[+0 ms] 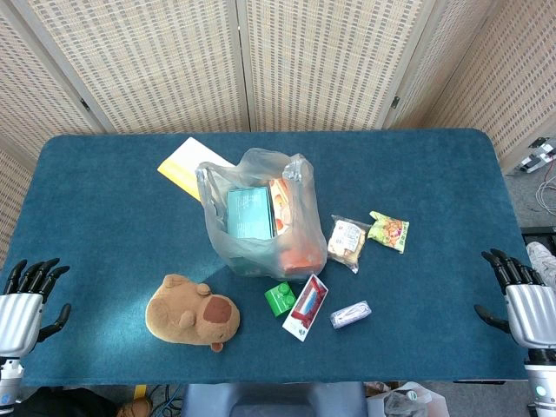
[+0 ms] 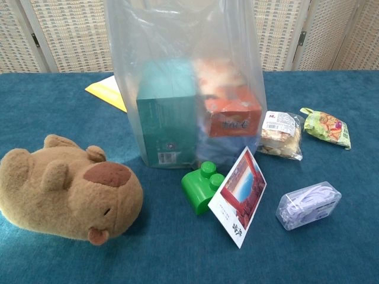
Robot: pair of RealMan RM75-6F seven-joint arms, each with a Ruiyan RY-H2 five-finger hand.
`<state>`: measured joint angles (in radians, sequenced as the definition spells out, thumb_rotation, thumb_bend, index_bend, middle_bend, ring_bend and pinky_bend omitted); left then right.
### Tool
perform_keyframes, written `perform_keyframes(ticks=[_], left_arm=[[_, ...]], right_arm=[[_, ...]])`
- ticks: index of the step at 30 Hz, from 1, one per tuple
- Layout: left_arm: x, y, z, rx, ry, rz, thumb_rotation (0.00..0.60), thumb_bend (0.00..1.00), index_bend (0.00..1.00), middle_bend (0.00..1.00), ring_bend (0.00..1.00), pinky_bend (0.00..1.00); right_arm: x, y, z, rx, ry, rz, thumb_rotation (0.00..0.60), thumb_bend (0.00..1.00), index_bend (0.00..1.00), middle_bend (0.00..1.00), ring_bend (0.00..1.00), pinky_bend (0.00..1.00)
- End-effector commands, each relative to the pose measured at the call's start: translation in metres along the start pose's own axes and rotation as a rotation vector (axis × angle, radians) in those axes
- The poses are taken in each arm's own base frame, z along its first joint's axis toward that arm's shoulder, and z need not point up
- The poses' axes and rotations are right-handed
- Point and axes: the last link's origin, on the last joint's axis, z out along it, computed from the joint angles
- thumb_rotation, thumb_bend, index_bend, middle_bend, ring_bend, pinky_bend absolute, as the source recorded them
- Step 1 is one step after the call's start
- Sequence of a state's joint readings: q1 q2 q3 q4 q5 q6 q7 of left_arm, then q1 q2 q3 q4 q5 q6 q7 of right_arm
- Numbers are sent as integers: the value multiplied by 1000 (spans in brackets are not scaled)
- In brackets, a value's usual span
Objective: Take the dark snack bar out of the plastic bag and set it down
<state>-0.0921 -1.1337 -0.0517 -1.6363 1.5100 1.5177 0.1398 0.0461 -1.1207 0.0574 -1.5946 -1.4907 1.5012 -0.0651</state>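
Observation:
A clear plastic bag (image 1: 261, 217) stands upright at the table's middle, its mouth open upward. Inside it are a teal box (image 1: 250, 211) and an orange box (image 2: 228, 112). In the chest view a dark blue shape (image 2: 216, 148) shows through the bag's wall beneath the orange box; it may be the dark snack bar. My left hand (image 1: 30, 295) is raised at the table's left front edge, fingers apart and holding nothing. At the right front edge my right hand (image 1: 519, 295) is likewise spread and holds nothing. Both hands are far from the bag, and the chest view shows neither.
A capybara plush (image 1: 193, 311) lies front left of the bag. A green block (image 1: 279, 298), a red-and-white picture card and a small clear box (image 1: 350, 314) lie in front. Two snack packs (image 1: 349, 241) (image 1: 388, 230) lie to the right, and a yellow envelope (image 1: 187, 165) lies behind.

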Motion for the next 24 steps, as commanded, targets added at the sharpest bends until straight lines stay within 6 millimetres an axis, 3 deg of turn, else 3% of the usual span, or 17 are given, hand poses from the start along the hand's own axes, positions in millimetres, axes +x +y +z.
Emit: perform_keyframes(ticks=[1, 12, 24], left_arm=[[0, 0, 0, -1, 0, -2, 600, 329, 211, 130, 134, 21], [6, 5, 6, -53, -4, -66, 600, 329, 213, 144, 160, 32], [28, 24, 38, -191, -53, -271, 600, 329, 208, 149, 170, 61]], right_arm=[[0, 0, 0, 0, 0, 0, 600, 144, 163, 138, 157, 262], [6, 1, 0, 12, 23, 8, 600, 144, 163, 138, 157, 262], [42, -7, 14, 114, 127, -18, 600, 146, 163, 138, 157, 262]])
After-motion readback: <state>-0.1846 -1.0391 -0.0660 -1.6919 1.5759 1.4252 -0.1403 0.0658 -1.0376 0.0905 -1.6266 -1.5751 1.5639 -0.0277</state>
